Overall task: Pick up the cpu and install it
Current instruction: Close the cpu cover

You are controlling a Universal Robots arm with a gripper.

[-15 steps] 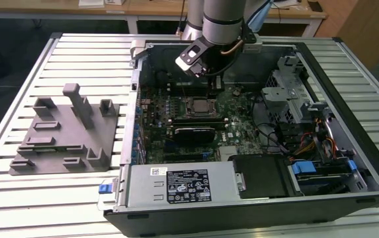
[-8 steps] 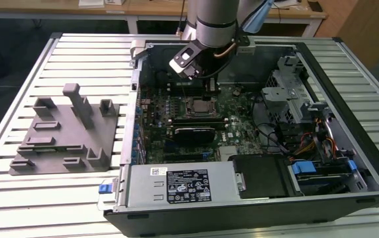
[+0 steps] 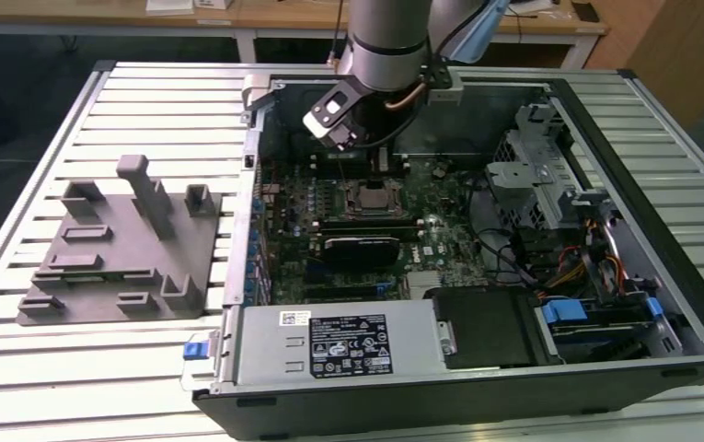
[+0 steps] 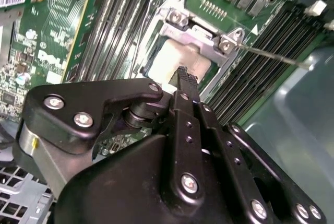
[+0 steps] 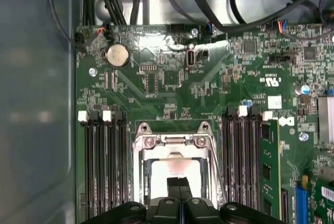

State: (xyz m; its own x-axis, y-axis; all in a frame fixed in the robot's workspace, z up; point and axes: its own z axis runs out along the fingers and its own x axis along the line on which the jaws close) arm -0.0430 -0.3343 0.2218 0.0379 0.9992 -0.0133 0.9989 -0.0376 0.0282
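The cpu (image 5: 175,171) is a small square chip with a pale metal top. It lies flat in the motherboard socket, inside the silver socket frame (image 5: 172,141). In the second wrist view the cpu (image 4: 169,62) lies just past the black fingertips (image 4: 186,75). My gripper (image 5: 178,183) hangs right over the chip with its two fingers pressed together and nothing between them. Whether the tips touch the chip cannot be told. In the exterior view the gripper (image 3: 380,158) is low inside the open computer case, above the socket (image 3: 370,196).
A grey plastic block with upright tabs (image 3: 112,244) sits on the slatted table at the exterior view's left. Memory slots (image 5: 104,166) flank the socket. A black ribbed module (image 3: 358,247), power supply (image 3: 327,341), drive cage (image 3: 536,157) and cables (image 3: 579,267) crowd the case.
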